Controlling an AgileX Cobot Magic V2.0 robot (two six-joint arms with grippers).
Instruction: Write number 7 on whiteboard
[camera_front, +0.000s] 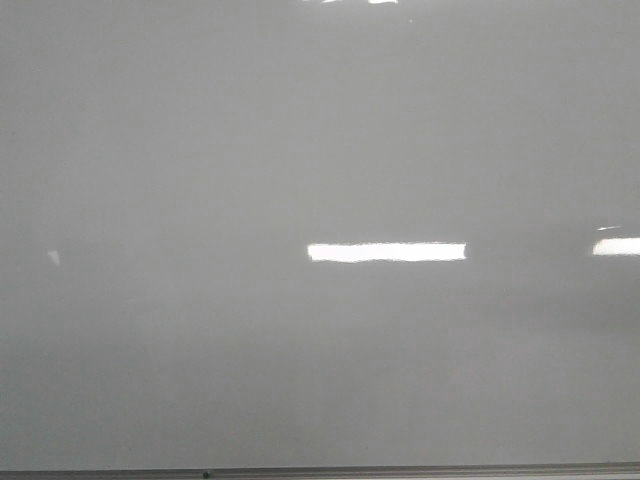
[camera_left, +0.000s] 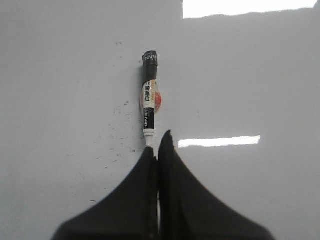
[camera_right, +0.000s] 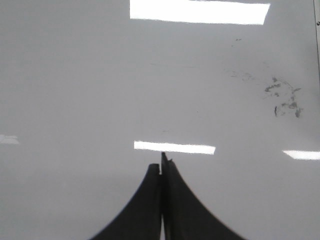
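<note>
**Marker not yet gripped, board still blank**

The left gripper (camera_left: 156, 145) is closed and empty; one marker (camera_left: 149, 100) is on the board beyond its fingertips, white end toward them. Judged best: press lightly and draw the bar first. The right gripper (camera_right: 162, 165) is pressed together, empty. One board; beyond the marker, no 7 shows, only faint smudges (camera_right: 284, 100).

Bright rectangular light reflections (camera_front: 386, 252) gleam on a glossy grey-white surface.
</note>
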